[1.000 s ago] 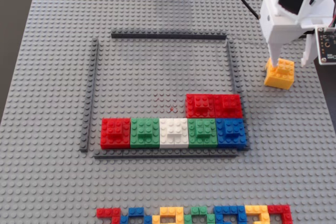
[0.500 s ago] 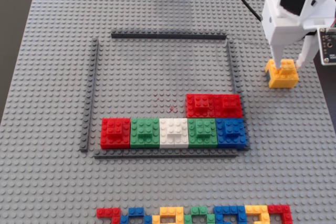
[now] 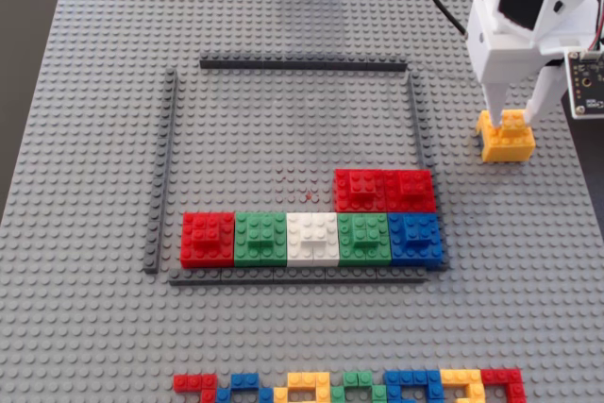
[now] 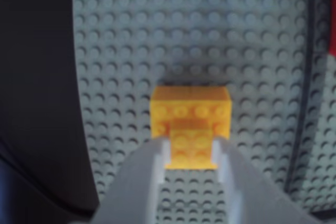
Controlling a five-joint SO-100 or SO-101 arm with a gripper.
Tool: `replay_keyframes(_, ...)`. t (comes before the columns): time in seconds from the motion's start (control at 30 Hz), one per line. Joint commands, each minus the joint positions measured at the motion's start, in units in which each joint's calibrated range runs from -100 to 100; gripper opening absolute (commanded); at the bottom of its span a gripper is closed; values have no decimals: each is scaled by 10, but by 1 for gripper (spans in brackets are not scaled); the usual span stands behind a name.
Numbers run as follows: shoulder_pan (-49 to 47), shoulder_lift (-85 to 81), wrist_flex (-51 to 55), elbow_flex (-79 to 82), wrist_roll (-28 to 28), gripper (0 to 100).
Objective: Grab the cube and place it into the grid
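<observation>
The yellow cube (image 3: 507,136) sits on the grey studded table (image 3: 94,92), just outside the right rail of the grid (image 3: 415,120) in the fixed view. The fingers (image 3: 510,118) straddle the small raised block on top of the cube; in the wrist view the white fingertips (image 4: 164,153) flank that block on both sides, apparently touching it. From where I stand they look closed on it, though I cannot tell how firm the grip is.

To do this well, I would squeeze squarely, lift straight up so the studs release cleanly, then carry it over the rail. The open spot beside the upper red cubes (image 3: 384,190) looks like the natural target.
</observation>
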Motion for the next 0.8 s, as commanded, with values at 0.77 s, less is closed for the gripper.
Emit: replay_keyframes(0.77,32,-230,98,-96,58,7)
